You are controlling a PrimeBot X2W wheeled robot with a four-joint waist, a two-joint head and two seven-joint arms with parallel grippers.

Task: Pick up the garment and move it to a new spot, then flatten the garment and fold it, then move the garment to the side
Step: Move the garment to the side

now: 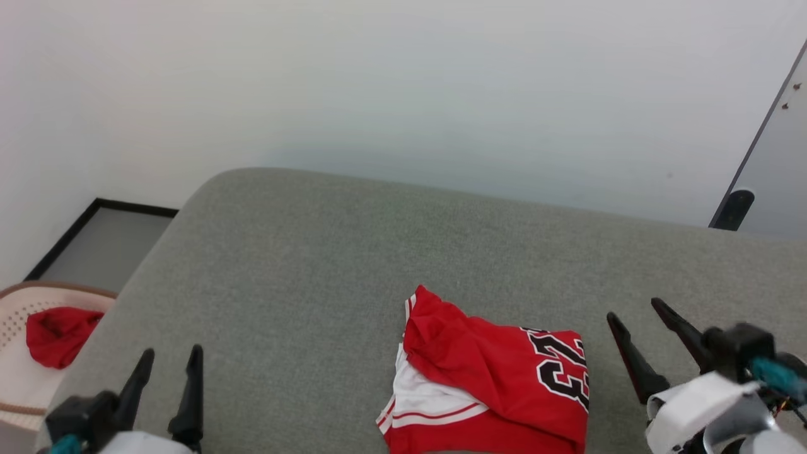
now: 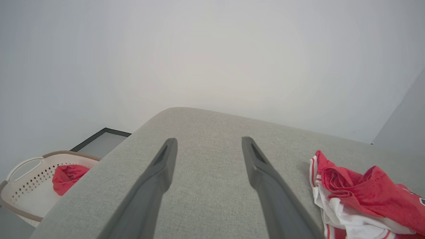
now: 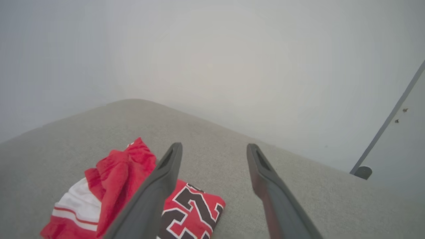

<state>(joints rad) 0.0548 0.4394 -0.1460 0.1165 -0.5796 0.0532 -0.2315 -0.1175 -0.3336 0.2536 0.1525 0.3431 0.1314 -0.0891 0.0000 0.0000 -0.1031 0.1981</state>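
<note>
Left gripper (image 1: 171, 352): two long black fingers tapering to points, set on a black block with a teal patch.
Left forearm (image 1: 142, 444): pale grey shell.
Right gripper (image 1: 633, 309): matching black pointed fingers, black block, teal part.
Right wrist casing (image 1: 693, 394): white and angular, with thin wires (image 1: 783, 403) beside it.
Fingers (image 2: 159, 179) seen close: matte dark grey, with a narrow recess near each tip.

Grey woven-fabric upholstered surface (image 1: 302, 265): wide, flat, with rounded corner at 10 o'clock in head view. Far edge runs from that corner toward 3 o'clock. Red jersey T-shirt (image 1: 498, 372), with white sleeve, red-white striped trim and black white-edged number, lies crumpled directly on fabric at 5 o'clock. Number panel on its 3 o'clock side, white sleeve at its 7 o'clock. Shirt's lower part cut off by bottom of head view.
</note>
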